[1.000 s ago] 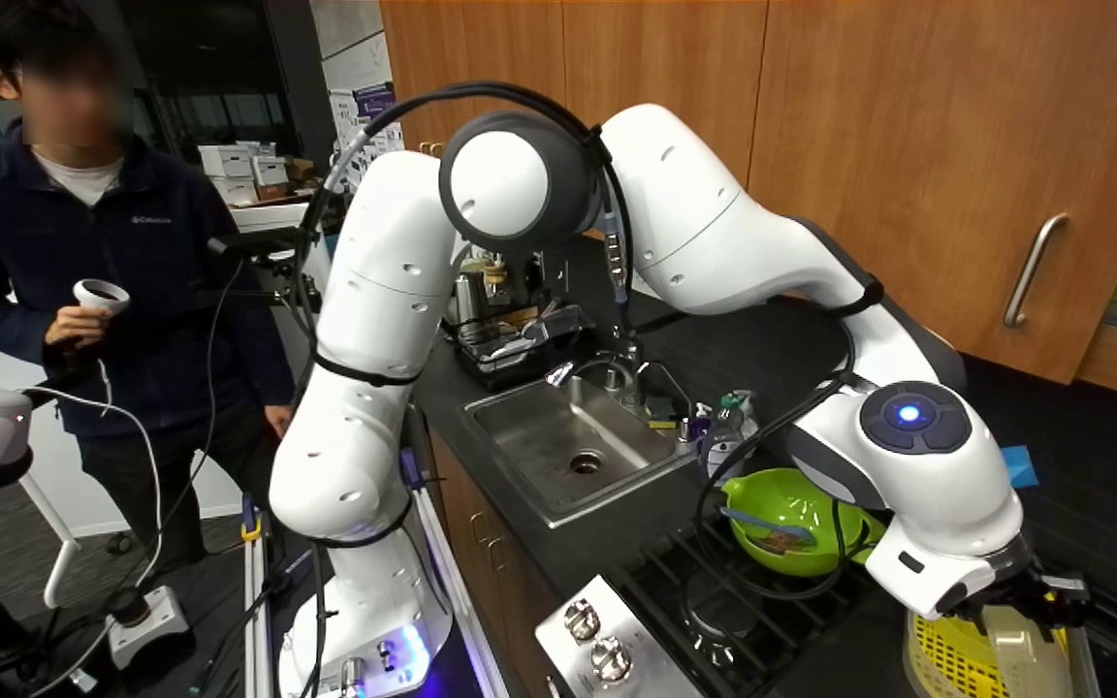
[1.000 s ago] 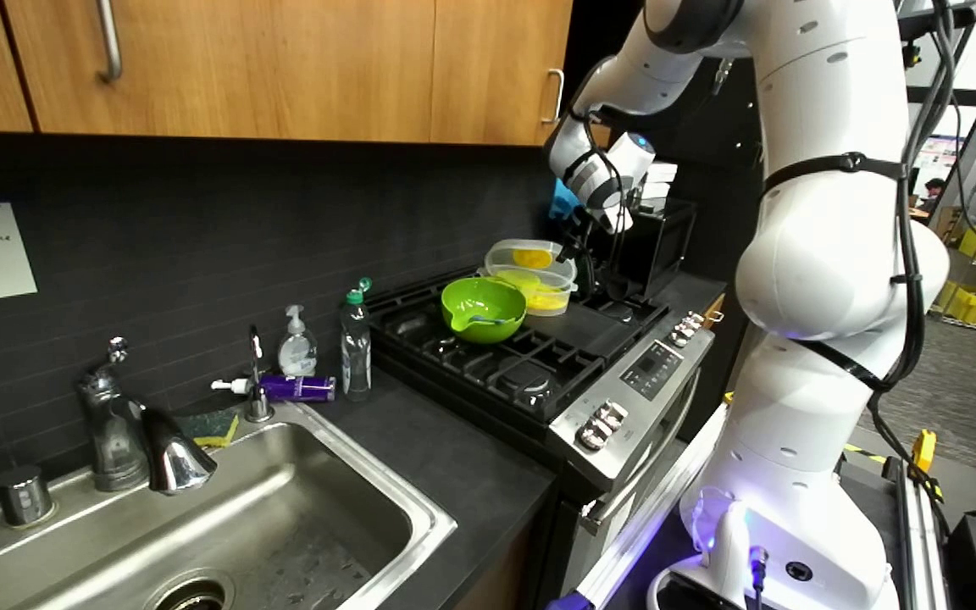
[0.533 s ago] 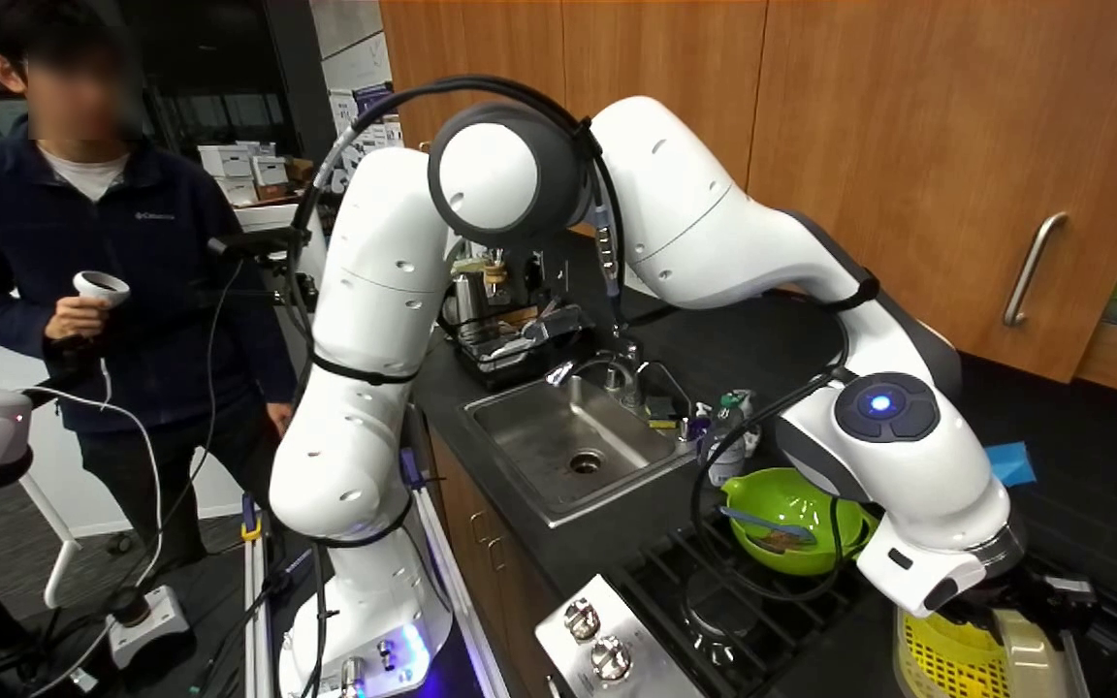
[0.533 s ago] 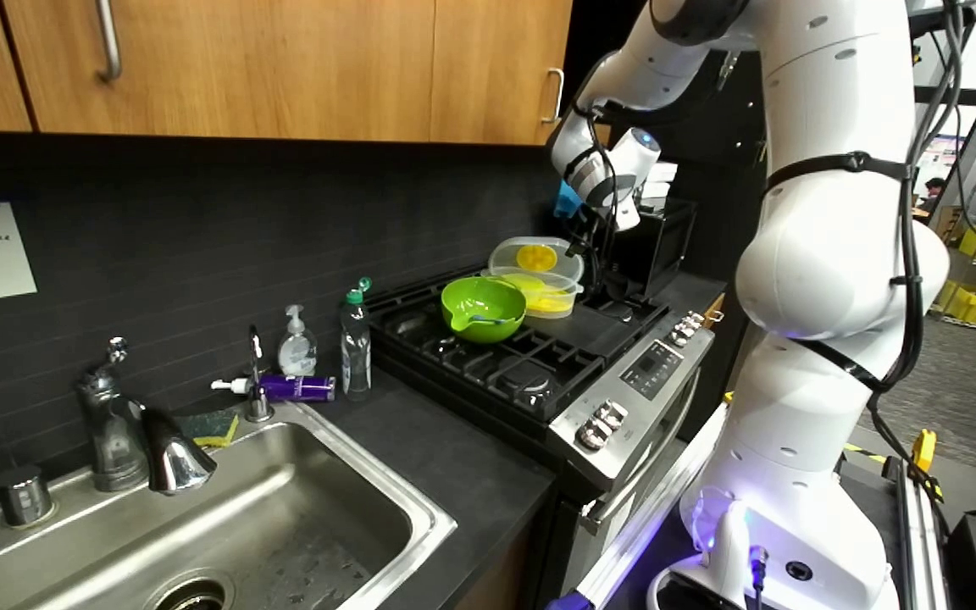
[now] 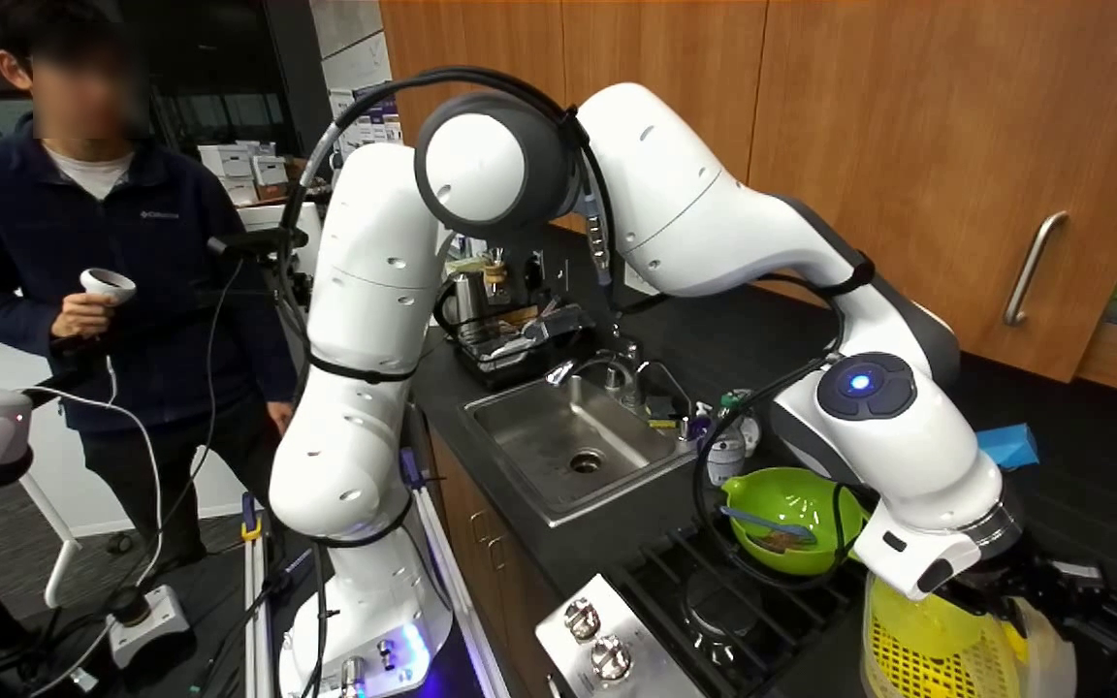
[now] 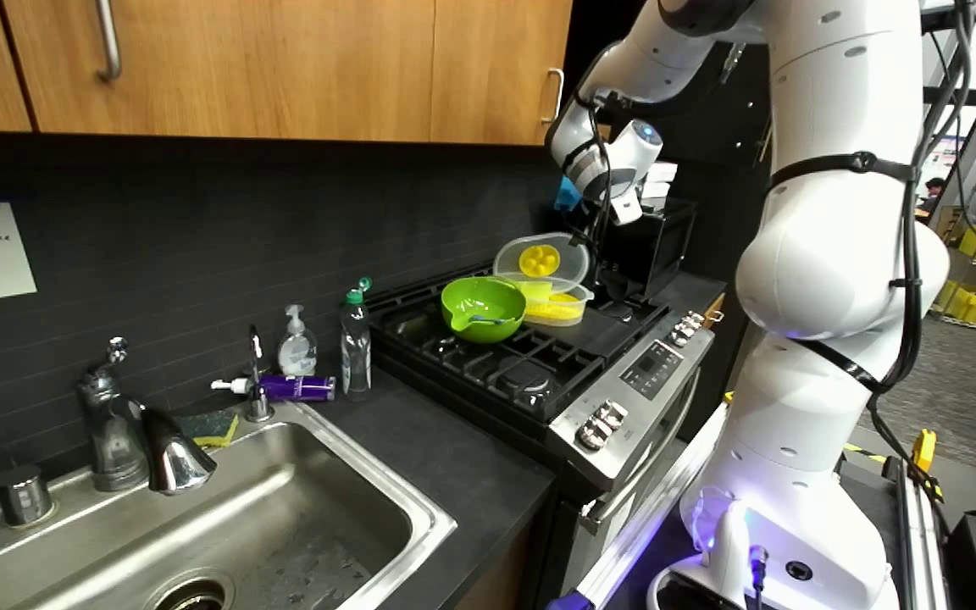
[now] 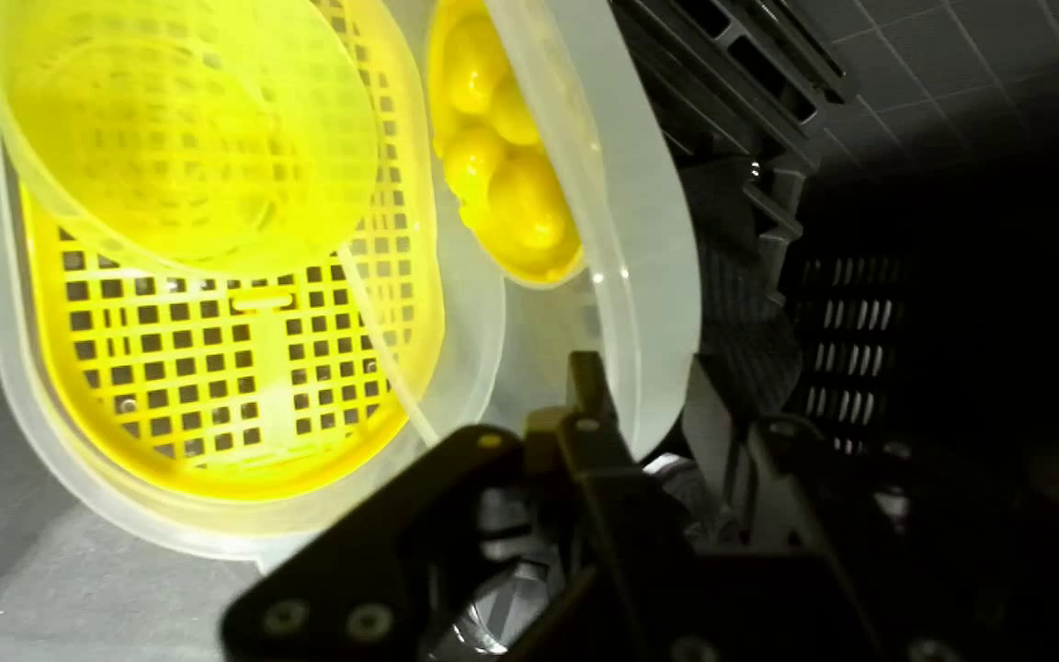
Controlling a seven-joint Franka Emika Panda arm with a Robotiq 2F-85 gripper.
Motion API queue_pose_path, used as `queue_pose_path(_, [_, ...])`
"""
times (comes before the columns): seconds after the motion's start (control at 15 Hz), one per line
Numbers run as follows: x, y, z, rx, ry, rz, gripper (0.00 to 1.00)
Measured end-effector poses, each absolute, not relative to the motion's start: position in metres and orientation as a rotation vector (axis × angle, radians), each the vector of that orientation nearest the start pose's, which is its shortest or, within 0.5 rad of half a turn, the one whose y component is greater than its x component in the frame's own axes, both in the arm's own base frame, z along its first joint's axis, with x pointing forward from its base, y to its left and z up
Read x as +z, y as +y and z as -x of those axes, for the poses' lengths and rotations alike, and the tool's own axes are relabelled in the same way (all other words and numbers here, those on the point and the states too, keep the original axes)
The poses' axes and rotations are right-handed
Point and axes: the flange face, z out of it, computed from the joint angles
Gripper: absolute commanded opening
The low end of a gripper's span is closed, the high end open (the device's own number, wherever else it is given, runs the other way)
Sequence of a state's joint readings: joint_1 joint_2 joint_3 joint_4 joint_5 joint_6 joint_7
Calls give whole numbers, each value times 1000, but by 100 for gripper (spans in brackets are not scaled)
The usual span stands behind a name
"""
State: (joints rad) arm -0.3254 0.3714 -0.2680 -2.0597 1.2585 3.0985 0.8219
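In an exterior view, at far left, a man (image 5: 156,262) in a dark fleece holds a white controller (image 5: 109,284). To the right of him, the white arm (image 5: 365,325) rises and bends across toward the far right. A black dish rack (image 5: 488,376) stands beside the sink (image 5: 541,427), on the dark tabletop (image 5: 597,548). Next come the bottles: a purple bottle (image 6: 297,388) lies on its side behind the sink, just beside a pump bottle (image 6: 297,349), and a clear bottle with a green cap (image 6: 356,343) stands upright near them. In both exterior views, the green bowl (image 5: 796,492) follows on the stove (image 6: 594,333), a blue-handled utensil (image 5: 767,524) inside it.

Just right of the bowl, also on the stove, is the clear container (image 7: 38,395). The wrist view shows a yellow perforated basket (image 7: 276,386) in it and a translucent yellow dish (image 7: 189,165) over part of the basket. Farther right, the clear lid (image 7: 654,230) stands raised and tilted along the container's side, bearing a yellow insert (image 7: 520,198) with rounded bumps. The gripper (image 7: 647,405) is at one end of the lid; its fingers (image 7: 589,395) are close on either side of that edge, but I cannot tell whether they clamp it.
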Motion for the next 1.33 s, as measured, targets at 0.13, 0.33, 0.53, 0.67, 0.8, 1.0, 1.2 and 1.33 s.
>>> queue_pose_path(0.13, [313,-393,-456,-770,2500,681,4])
queue_pose_path(0.33, [318,-394,-455,-798,2498,672,3])
queue_pose_path(0.53, [320,-395,-454,-816,2499,665,3])
queue_pose_path(0.67, [321,-395,-453,-821,2499,663,1])
queue_pose_path(0.8, [321,-394,-454,-819,2499,665,3])
queue_pose_path(1.0, [321,-395,-454,-821,2499,663,3])
queue_pose_path(1.2, [325,-397,-452,-830,2496,651,3])
queue_pose_path(1.33, [330,-399,-449,-859,2499,620,3])
